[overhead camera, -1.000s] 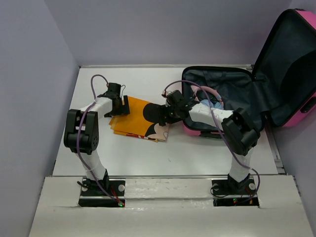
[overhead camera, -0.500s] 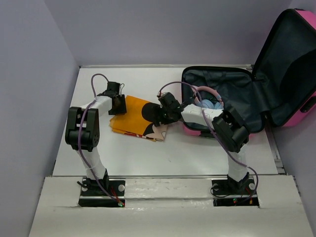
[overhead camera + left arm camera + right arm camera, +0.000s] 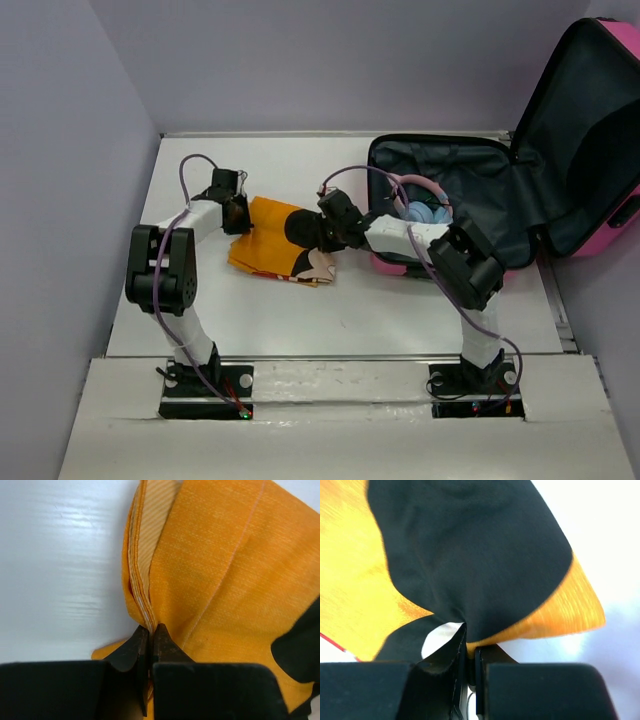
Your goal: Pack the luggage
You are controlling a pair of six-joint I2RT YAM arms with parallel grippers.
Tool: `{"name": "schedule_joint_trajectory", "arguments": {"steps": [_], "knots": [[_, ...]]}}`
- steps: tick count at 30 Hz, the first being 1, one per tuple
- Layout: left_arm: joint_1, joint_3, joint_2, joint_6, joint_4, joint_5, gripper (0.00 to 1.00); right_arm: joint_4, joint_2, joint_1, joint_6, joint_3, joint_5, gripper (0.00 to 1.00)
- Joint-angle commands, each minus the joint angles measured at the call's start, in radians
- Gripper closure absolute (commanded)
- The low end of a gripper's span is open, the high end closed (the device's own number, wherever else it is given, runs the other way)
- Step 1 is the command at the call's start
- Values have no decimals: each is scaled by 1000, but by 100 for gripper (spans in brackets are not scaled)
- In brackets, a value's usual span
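I see a white table (image 3: 250, 310) enclosed by plain grey-lilac walls (image 3: 300, 60) at the back and on both sides.

The luggage (image 3: 500, 185) lies at the table's far right corner. Its base is flat and open upward with the dark lining exposed. Its hot-pink lid stands raised against the right wall.

The left arm rises from its base, folds at the elbow and reaches forward. The left gripper (image 3: 237, 212) sits low at the left edge of the orange cloth (image 3: 272, 245). In the left wrist view its jaws are pressed together on the stacked fold edges of the cloth (image 3: 225, 580).

The right arm bends at its elbow beside the luggage's near rim and reaches leftward across the table. The right gripper (image 3: 322, 232) meets the cloth's right edge. In the right wrist view its jaws are closed tight on the fabric at the black printed patch (image 3: 470, 545).

Count:
- Two arms.
- One piece of luggage.
- One folded orange cloth, lying just left of the luggage and outside it.
- One light blue and pink item (image 3: 425, 210) inside the base (I cannot identify it at this size).
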Motion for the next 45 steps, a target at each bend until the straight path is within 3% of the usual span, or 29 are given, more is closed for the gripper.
{"name": "schedule_joint_trajectory", "arguments": {"steps": [1, 3, 6, 11, 15, 20, 21, 22, 23, 24, 25, 26, 29, 34, 38, 43, 45], "knots": [[-10, -50, -216, -90, 3, 171, 94, 112, -194, 20, -31, -8, 84, 93], [-50, -56, -301, -164, 60, 250, 94, 101, -280, 11, -64, 3, 150, 93], [-111, -3, -364, -228, 97, 252, 94, 46, -359, -56, -85, 14, 167, 93], [-249, 142, -357, -329, 188, 247, 94, -73, -517, -177, -128, 9, 236, 93], [-416, 387, -222, -379, 266, 266, 94, -173, -640, -321, -156, -5, 263, 93], [-538, 740, 120, -411, 237, 307, 94, -270, -697, -516, -179, -40, 311, 93], [-550, 860, 174, -411, 223, 307, 89, -278, -703, -545, -185, -51, 320, 92], [-564, 927, 276, -401, 162, 295, 75, -287, -704, -587, -189, -65, 349, 80], [-565, 999, 323, -391, 124, 295, 55, -298, -701, -587, -194, -63, 349, 62], [-565, 1124, 366, -361, 38, 292, 24, -323, -698, -587, -200, -54, 398, 32], [-565, 1171, 396, -336, -5, 268, 9, -328, -703, -587, -202, -52, 401, 23], [-565, 1199, 416, -312, -33, 185, 1, -328, -724, -587, -205, -49, 374, 11], [-562, 1089, 310, -256, -29, 67, 1, -359, -775, -587, -211, 13, 305, 8], [-585, 546, -20, -281, 180, -27, 1, -474, -836, -587, -232, 196, 347, 9], [-673, 155, -315, -308, 387, -154, 1, -534, -917, -587, -255, 317, 534, 10], [-771, -92, -531, -362, 485, -188, 1, -566, -959, -587, -338, 375, 826, 13], [-818, -184, -588, -353, 479, -222, 1, -537, -968, -587, -420, 370, 1020, 12]]}}
